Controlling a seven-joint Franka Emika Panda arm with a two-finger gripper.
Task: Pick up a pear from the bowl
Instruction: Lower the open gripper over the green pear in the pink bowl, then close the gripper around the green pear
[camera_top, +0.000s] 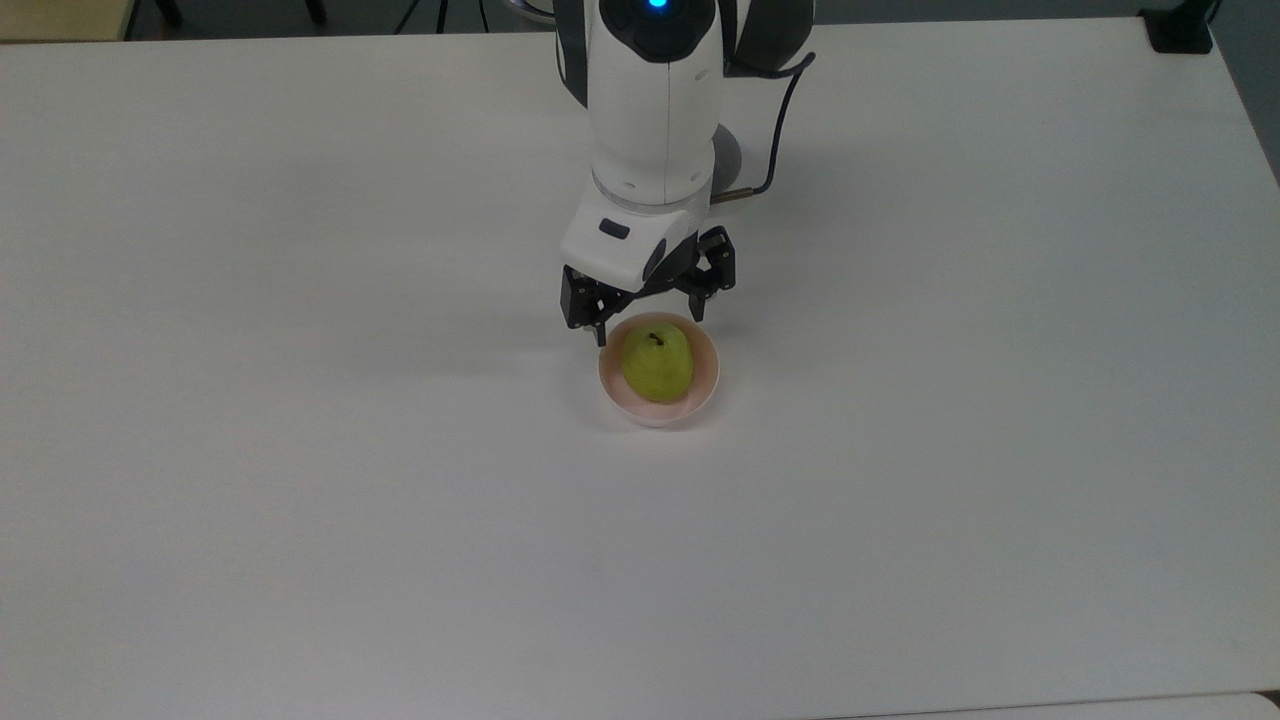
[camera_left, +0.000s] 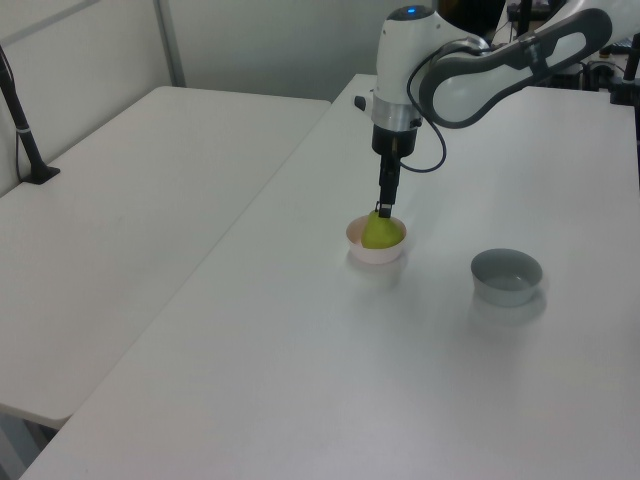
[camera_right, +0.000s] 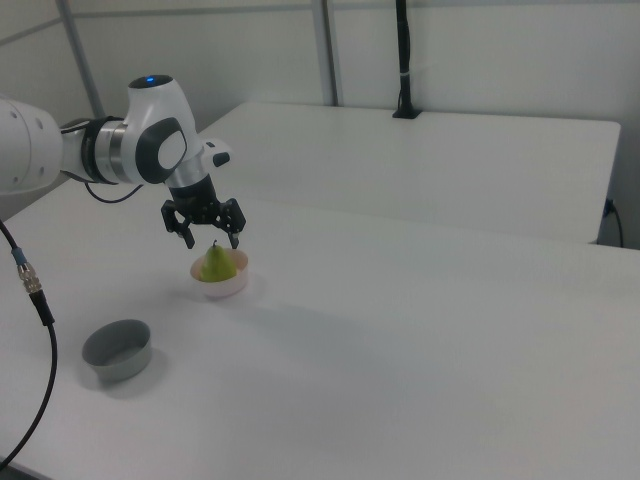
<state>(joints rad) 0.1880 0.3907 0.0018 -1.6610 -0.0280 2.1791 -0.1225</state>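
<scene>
While the gripper (camera_top: 650, 330) hangs with jaws spread wide | pear (camera_top: 658, 363) sits upright in the pink bowl (camera_top: 704, 385), just below and between the jaws | best move: descend straight, straddle the pear's belly, avoid the rim, close gently.

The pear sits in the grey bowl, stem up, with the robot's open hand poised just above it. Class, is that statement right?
One detail is wrong: the pear sits in the pale pink bowl, not the grey one. The left view shows the grey bowl empty, off to the left view's right. The rest holds: the stem points up and the open hand is poised just above the pear.
</scene>
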